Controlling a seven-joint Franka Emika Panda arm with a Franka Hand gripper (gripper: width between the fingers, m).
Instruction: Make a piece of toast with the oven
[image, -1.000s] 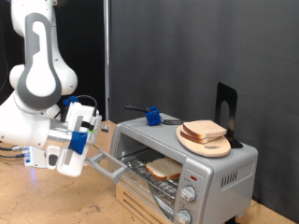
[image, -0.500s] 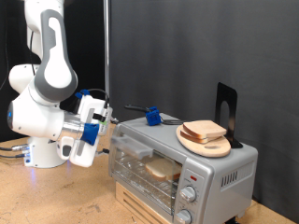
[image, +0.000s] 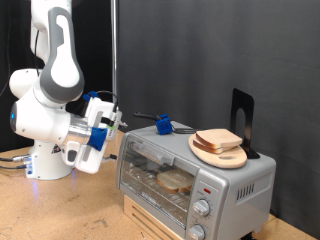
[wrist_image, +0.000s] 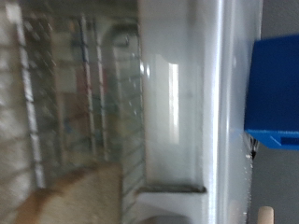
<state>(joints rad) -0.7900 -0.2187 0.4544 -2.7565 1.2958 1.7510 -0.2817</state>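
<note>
A pale bread slice (image: 176, 181) lay on the wire rack inside the small silver toaster oven (image: 195, 177), behind its shut glass door (two more rested on top). The gripper (image: 112, 130) hovered near the door's upper edge; its jaws were fully open.

a black curtain (image: 200, 55) hangs behind a wooden tabletop (image: 60, 210).

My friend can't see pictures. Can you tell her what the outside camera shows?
A white robot arm's pincer hovers near the closed glass door of a silver toaster oven with bread inside. Two more slices sit on a wooden plate on top.
</note>
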